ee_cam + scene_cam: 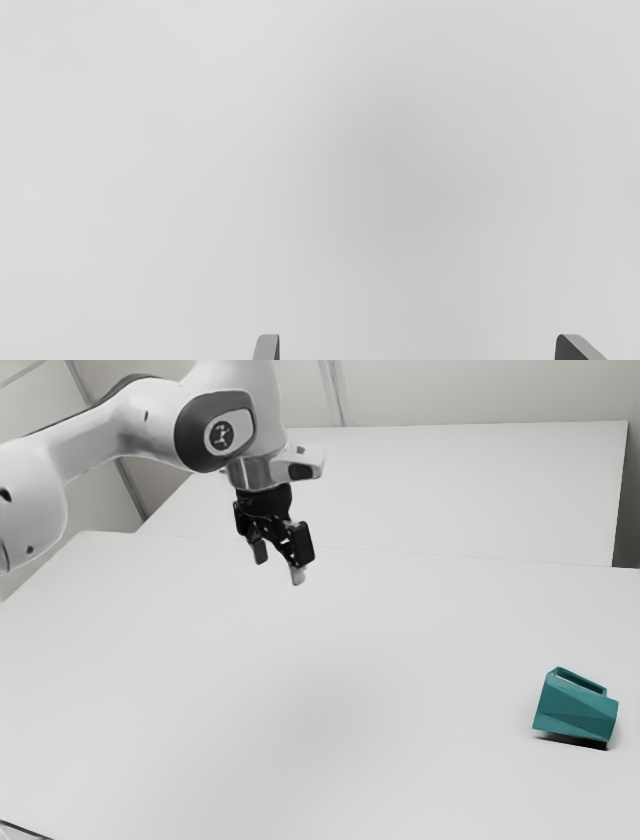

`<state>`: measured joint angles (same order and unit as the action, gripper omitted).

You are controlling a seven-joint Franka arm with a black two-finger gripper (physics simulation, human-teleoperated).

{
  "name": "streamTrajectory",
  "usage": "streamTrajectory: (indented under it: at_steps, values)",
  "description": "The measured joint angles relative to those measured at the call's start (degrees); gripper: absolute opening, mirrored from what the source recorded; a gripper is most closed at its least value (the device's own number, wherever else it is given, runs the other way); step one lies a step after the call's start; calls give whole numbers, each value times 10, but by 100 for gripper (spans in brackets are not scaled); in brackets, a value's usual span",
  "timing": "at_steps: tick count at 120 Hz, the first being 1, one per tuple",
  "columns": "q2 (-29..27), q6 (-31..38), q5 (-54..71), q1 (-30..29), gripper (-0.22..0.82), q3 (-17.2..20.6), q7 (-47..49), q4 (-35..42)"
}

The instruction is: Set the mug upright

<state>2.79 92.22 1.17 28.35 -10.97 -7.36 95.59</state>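
Mug and open gripper, raised apart. The teal mug lies on its side on the white table, not upright, with its handle uppermost. Its side wall, rather than its base, appears to bear the weight, and a dark shadow marks the underside. Which end is the mouth cannot be told with certainty. The raised handle probably keeps the body from resting on it, and may offer a hold for turning the mug.

Outward from the mug, well apart from it and toward the exterior view's left, the black gripper hovers above the table, pointing down. This height presumably lets it travel over to the mug without brushing it. The white arm enters farther from the mug, on that same side.

The two fingers stand widely apart, with bare tabletop visible between and beyond them in the wrist view; they hold nothing and touch neither mug nor table. Righting the mug calls for a approach to it, a secure grip and a turn onto its base. A loose hold could let the angled body roll or slip.
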Motion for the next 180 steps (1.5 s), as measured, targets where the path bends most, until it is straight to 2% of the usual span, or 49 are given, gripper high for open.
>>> streamTrajectory:
  at_steps: [28,49,55,75,87,102,125,152,180]
  values:
    - [-40,90,-22,-25,60,8,-14,43]
    - [10,182,-133,-65,60,22,-20,49]
    - [26,206,-166,-47,61,22,-21,49]
    - [49,289,-238,77,60,22,-17,84]
    - [23,351,-265,91,60,41,-13,155]
    - [35,407,-277,89,60,53,-11,177]
    - [117,489,-282,84,60,64,-26,140]
    - [201,538,-287,82,60,66,-43,83]
    - [213,570,-333,99,60,89,-55,74]
